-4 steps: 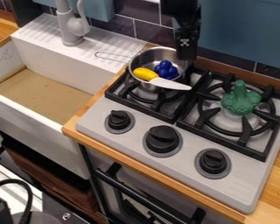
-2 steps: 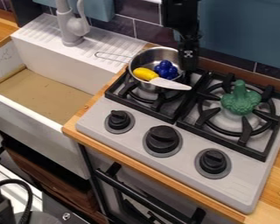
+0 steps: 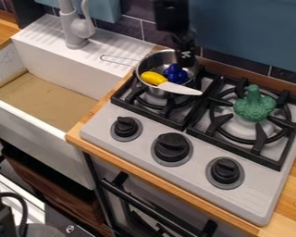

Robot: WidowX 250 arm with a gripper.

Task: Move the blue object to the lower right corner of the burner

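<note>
My black gripper (image 3: 186,65) hangs over the right rim of the metal pot, just above and to the right of the blue object; how its fingers stand is hard to make out. The blue object (image 3: 175,74), a cluster of round balls, lies in the pot (image 3: 142,65), with its upper right edge close to the gripper. The pot stands on the left burner (image 3: 167,109). A second burner (image 3: 219,125) is at the right of the stove.
In the pot lies a yellow-handled knife (image 3: 153,78), its white blade over the front right rim. Green broccoli (image 3: 255,105) stands on the right burner. Stove knobs (image 3: 171,147) line the front; the sink (image 3: 42,99) and faucet (image 3: 75,28) are at left.
The gripper has moved left, from beside the pot's right edge to over its right rim, closer to the blue object. The pot and the things in it have not moved.
</note>
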